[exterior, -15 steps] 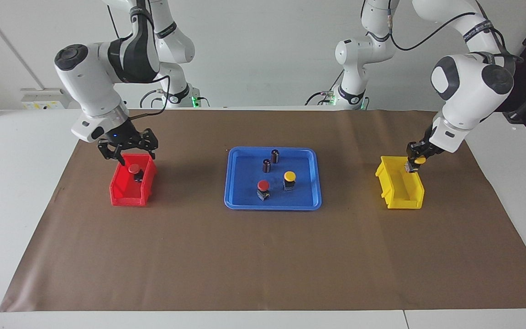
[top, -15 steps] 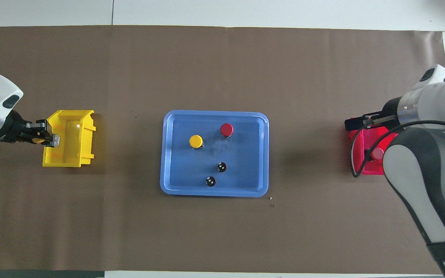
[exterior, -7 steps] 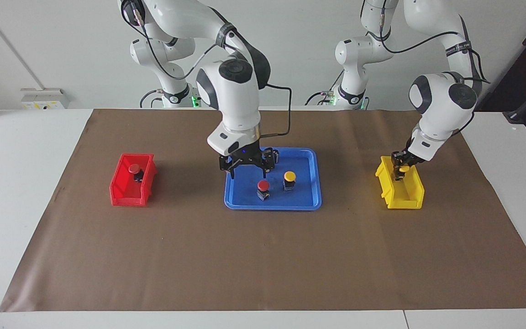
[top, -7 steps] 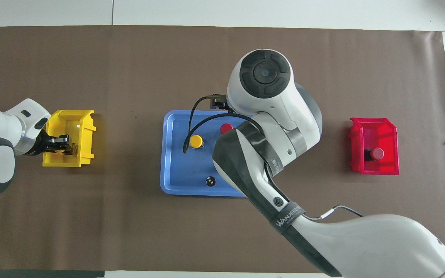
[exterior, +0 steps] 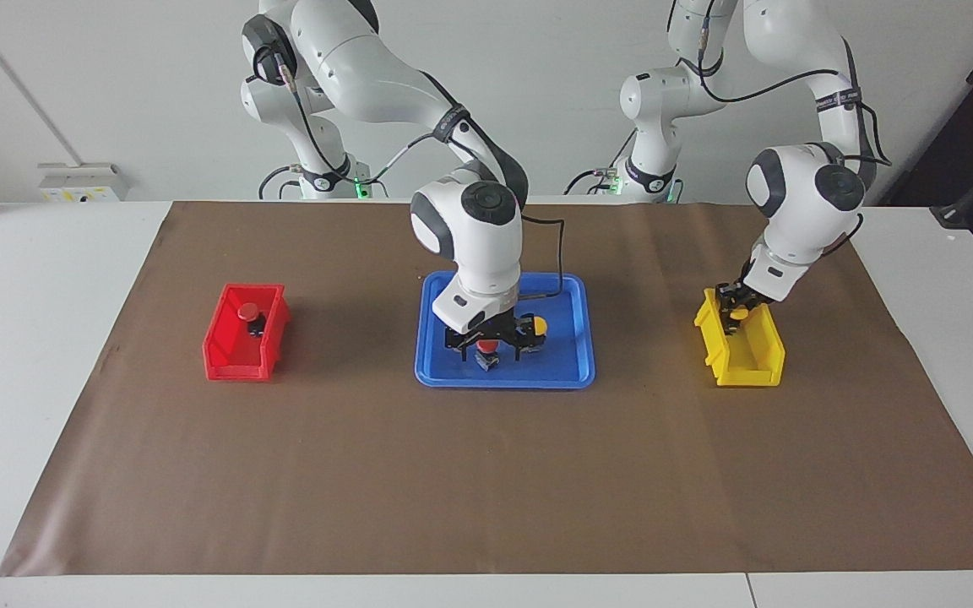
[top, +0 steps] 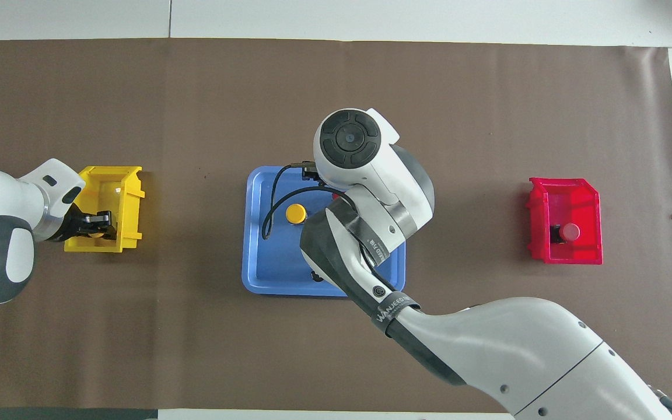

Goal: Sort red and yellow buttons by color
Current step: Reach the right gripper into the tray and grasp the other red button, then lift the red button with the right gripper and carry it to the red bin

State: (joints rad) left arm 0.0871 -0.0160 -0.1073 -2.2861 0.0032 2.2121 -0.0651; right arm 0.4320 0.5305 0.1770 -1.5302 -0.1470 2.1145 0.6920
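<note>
I've got the R gripper [exterior: 488, 344] down over the blue tray [exterior: 575, 374], fingers spread wide either side of the red button [exterior: 487, 345] there; can't tell if they touch it. That button sits upright in the tray, at the edge farther from the robots. In the overhead view my R arm covers nearly all of it.

A yellow button [top: 296, 213] stands in the tray just beside the red one, toward the L arm's end, upright, free of any grip.

L gripper [exterior: 736, 311] is low in the yellow bin [exterior: 740, 368], at the L arm's end of the table, fingers narrow and opening to let go of a second yellow button [exterior: 738, 313]. Its cap shows between the fingers in the facing view. Can't tell if the button rests on the bin floor.

A second red button [top: 570, 232] lies in the red bin [top: 590, 195] at the R arm's end, nearer the robots within the bin, cap toward the table end, lying on its side as far as I can see.

One dark cylinder [top: 315, 275] peeks out in the tray by the R arm's link, nearer the robots than the buttons.

Brown mat [exterior: 486, 481] covers the table under the tray and bins.
</note>
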